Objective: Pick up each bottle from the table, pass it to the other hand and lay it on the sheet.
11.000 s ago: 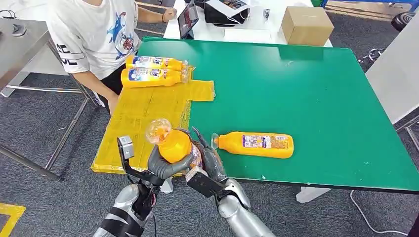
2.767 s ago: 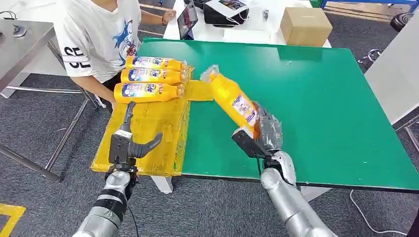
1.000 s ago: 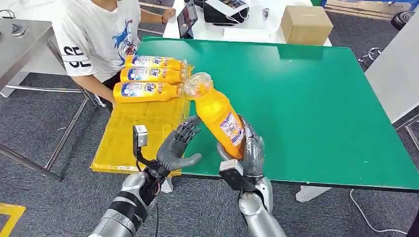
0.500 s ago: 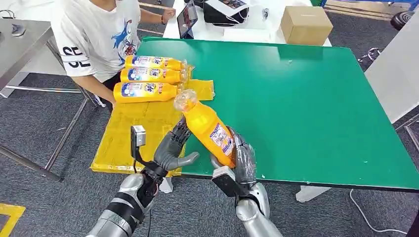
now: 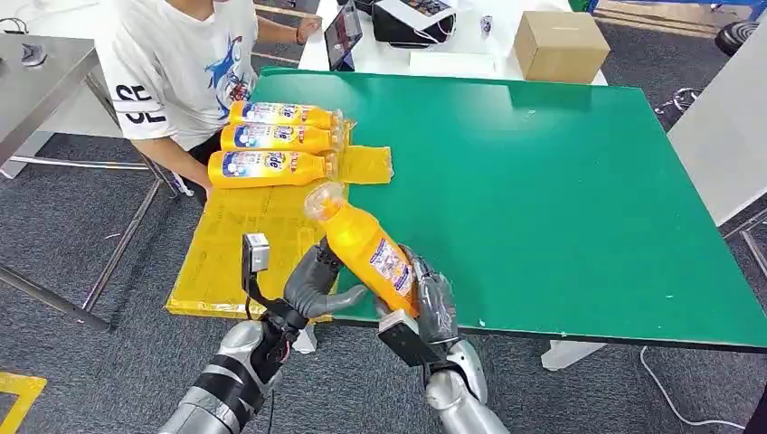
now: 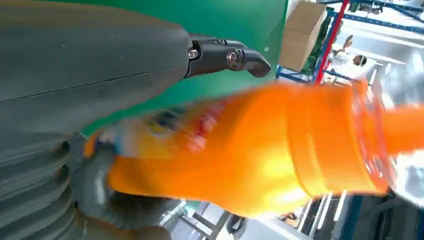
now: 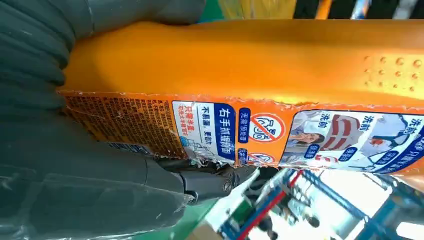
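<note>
Green counter (image 5: 561,199) is carrying the yellow sheet (image 5: 258,231), three orange bottles (image 5: 267,167) lying across its far end. Right hand (image 5: 425,303) is gripping a fourth bottle (image 5: 366,249) above the counter's near edge, cap tilting up-left, its label in Chinese print. Left hand (image 5: 317,285) is cupping beside it, fingers spread, holding nothing.

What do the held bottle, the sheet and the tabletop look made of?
Bottle: likely glossy orange plastic with a clear cap; highlights on its body, printed paper-like label torn at the edge in the right wrist view. Sheet: thin yellow film or plastic, going by its creases and sheen. Tabletop: slightly glossy green, smooth, some glare; material unclear.
</note>
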